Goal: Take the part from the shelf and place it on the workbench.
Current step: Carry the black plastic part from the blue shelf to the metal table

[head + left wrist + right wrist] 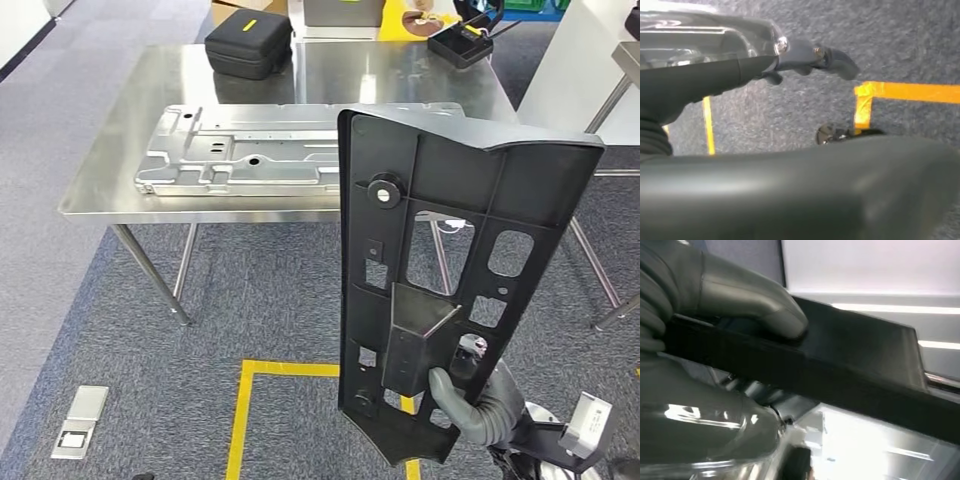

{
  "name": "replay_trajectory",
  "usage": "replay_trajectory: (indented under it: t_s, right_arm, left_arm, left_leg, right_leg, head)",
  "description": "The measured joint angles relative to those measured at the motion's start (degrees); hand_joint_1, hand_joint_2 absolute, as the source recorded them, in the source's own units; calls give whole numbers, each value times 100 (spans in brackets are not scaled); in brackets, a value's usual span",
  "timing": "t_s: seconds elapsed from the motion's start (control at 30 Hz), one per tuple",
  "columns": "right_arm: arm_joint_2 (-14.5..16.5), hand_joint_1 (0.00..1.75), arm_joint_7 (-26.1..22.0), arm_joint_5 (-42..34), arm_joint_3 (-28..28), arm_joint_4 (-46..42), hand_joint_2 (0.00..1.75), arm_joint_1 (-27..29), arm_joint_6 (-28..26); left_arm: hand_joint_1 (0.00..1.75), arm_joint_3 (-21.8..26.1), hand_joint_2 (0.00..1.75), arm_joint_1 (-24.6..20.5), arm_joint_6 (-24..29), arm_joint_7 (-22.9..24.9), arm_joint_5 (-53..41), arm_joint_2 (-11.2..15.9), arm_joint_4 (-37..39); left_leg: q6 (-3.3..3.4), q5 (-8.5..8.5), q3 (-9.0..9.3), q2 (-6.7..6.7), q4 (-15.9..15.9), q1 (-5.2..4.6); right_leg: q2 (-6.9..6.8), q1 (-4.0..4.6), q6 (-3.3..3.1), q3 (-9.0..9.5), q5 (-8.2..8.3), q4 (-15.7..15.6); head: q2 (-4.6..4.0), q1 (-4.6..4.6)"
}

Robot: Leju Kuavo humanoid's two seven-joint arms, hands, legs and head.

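Note:
The part [453, 260] is a long black plastic panel with ribs and several cut-outs. It stands upright in front of me, and its top edge overlaps the near edge of the steel workbench [340, 75] in the head view. My right hand [475, 405] grips it near its lower end, with the thumb over a raised block. In the right wrist view the thumb [749, 300] presses on the part's dark edge [851, 370]. My left hand [753, 70] hangs over the carpet, fingers [817, 55] stretched out and holding nothing.
A long stamped metal plate [241, 150] lies on the workbench's near left half. At the back sit a black zip case [249, 42] and a flat black device [460, 45]. Another table [581, 70] stands at the right. Yellow floor tape [249, 400] and a floor socket [79, 420] mark the carpet.

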Motion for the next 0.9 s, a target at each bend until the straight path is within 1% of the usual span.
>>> replay_trajectory:
  t_s: [0.07,0.1,0.13,0.17,0.2,0.27,0.3,0.33,0.37,0.4,0.43,0.47,0.5,0.57,0.6,0.63,0.67,0.7,0.77,0.8,0.83,0.87,0.9]
  right_arm:
    - [6,175,2,2,-1,3,175,-7,32]
    - [8,175,2,4,-2,3,175,-10,39]
    - [9,175,3,7,-3,3,175,-16,43]
    - [8,175,3,8,-6,3,175,-22,45]
    - [7,175,3,9,-9,3,175,-23,49]
    - [4,175,3,8,-13,6,175,-14,56]
    - [4,175,3,8,-13,8,175,-6,58]
    - [4,175,3,7,-13,9,175,-2,59]
    - [4,175,3,7,-13,9,175,-2,60]
    - [4,175,3,7,-13,9,175,-3,60]
    - [5,175,6,6,-11,13,175,-9,60]
    - [7,175,15,4,-9,15,175,-18,60]
    - [8,175,31,0,-5,18,175,-29,60]
    - [10,175,76,-20,7,21,175,-56,57]
    - [13,175,96,-32,14,22,175,-70,51]
    - [17,175,109,-45,22,21,175,-90,44]
    - [24,175,116,-54,30,20,175,-111,35]
    - [33,175,128,-59,38,19,175,-132,28]
    - [52,175,154,-63,65,18,175,-162,13]
    - [60,175,169,-64,81,18,175,-172,-4]
    - [67,175,180,-65,100,18,175,-181,-30]
    - [74,175,187,-67,118,18,175,-191,-56]
    - [81,175,195,-69,132,18,175,-205,-79]
  left_arm:
    - [0,1,175,-5,1,-2,0,1,0]
    - [0,1,175,-6,2,-5,0,2,0]
    - [0,1,175,-5,3,-9,0,3,0]
    - [0,1,175,-6,3,-12,0,3,0]
    - [0,1,175,-7,2,-14,0,3,0]
    - [0,1,175,-10,-2,-15,-4,0,0]
    - [0,1,175,-8,-2,-15,-10,-2,0]
    - [0,1,175,-6,-3,-15,-17,-3,0]
    - [0,1,175,-5,-3,-15,-25,-3,0]
    - [0,1,175,-4,-3,-15,-28,-4,0]
    - [0,1,175,-4,-3,-16,-31,-3,0]
    - [0,1,175,-8,-2,-16,-31,-2,0]
    - [0,1,175,-12,-2,-16,-31,-1,0]
    - [0,1,175,-17,-1,-14,-31,1,0]
    - [0,1,175,-19,0,-14,-31,1,0]
    - [0,1,175,-22,1,-13,-31,-1,0]
    - [0,1,175,-26,3,-13,-32,-2,0]
    - [0,1,175,-28,6,-13,-32,-3,0]
    - [0,1,175,-22,13,-11,-33,-3,0]
    - [0,1,175,-14,16,-9,-34,-3,0]
    - [0,1,175,-7,19,-7,-34,-3,0]
    - [0,1,175,-2,21,-5,-36,-3,0]
    - [0,1,175,0,24,-4,-37,-3,0]
  left_leg:
    - [35,-57,30,-1,-106,-25]
    - [45,-69,52,3,-158,-13]
    - [55,-67,80,6,-205,6]
    - [65,-61,115,9,-248,28]
    - [78,-59,147,13,-275,46]
    - [95,-80,180,15,-282,55]
    - [94,-95,196,15,-281,59]
    - [84,-114,218,15,-280,68]
    - [67,-137,251,13,-279,82]
    - [43,-166,296,10,-277,99]
    - [13,-197,335,6,-276,109]
    - [-17,-224,361,2,-268,108]
    - [-43,-242,372,-1,-265,101]
    - [-79,-250,376,-3,-275,86]
    - [-97,-260,385,-3,-286,89]
    - [-119,-292,384,-2,-257,93]
    - [-143,-371,339,-2,-139,96]
    - [-166,-502,233,-2,96,98]
    - [-189,-816,-151,-2,846,96]
    - [-189,-899,-338,-2,1169,94]
    - [-179,-873,-453,-2,1321,90]
    - [-155,-727,-461,-2,1240,85]
    - [-119,-494,-371,-2,957,76]
  right_leg:
    - [4,-7,62,-20,-1,-17]
    - [-2,-12,92,-17,-14,-21]
    - [-4,-10,120,-20,-48,13]
    - [-6,-9,144,-63,-130,137]
    - [-6,-15,163,-175,-259,378]
    - [-5,-21,201,-561,-541,1083]
    - [-5,-25,221,-730,-592,1351]
    - [-6,-28,241,-812,-531,1438]
    - [-7,-32,262,-779,-355,1293]
    - [-9,-39,281,-647,-106,954]
    - [-11,-42,295,-493,87,599]
    - [-9,-40,288,-356,214,277]
    - [-5,-35,261,-275,261,85]
    - [8,-16,174,-248,225,-3]
    - [8,-21,133,-246,223,-4]
    - [6,-28,97,-234,218,-12]
    - [-1,-37,60,-220,211,-19]
    - [-9,-45,29,-204,201,-26]
    - [-21,-37,-17,-183,172,-25]
    - [-22,-30,-30,-171,159,-25]
    - [-20,-22,-40,-151,142,-25]
    - [-15,-13,-44,-121,123,-25]
    - [-11,-5,-43,-81,98,-25]
  head:
    - [0,1]
    - [0,1]
    - [0,2]
    - [0,3]
    - [0,3]
    - [0,4]
    - [0,4]
    - [0,4]
    - [0,4]
    - [0,4]
    - [0,4]
    - [0,4]
    - [0,3]
    - [0,2]
    - [0,2]
    - [0,2]
    - [0,1]
    - [0,1]
    - [0,2]
    - [0,2]
    - [0,2]
    - [0,2]
    - [0,2]
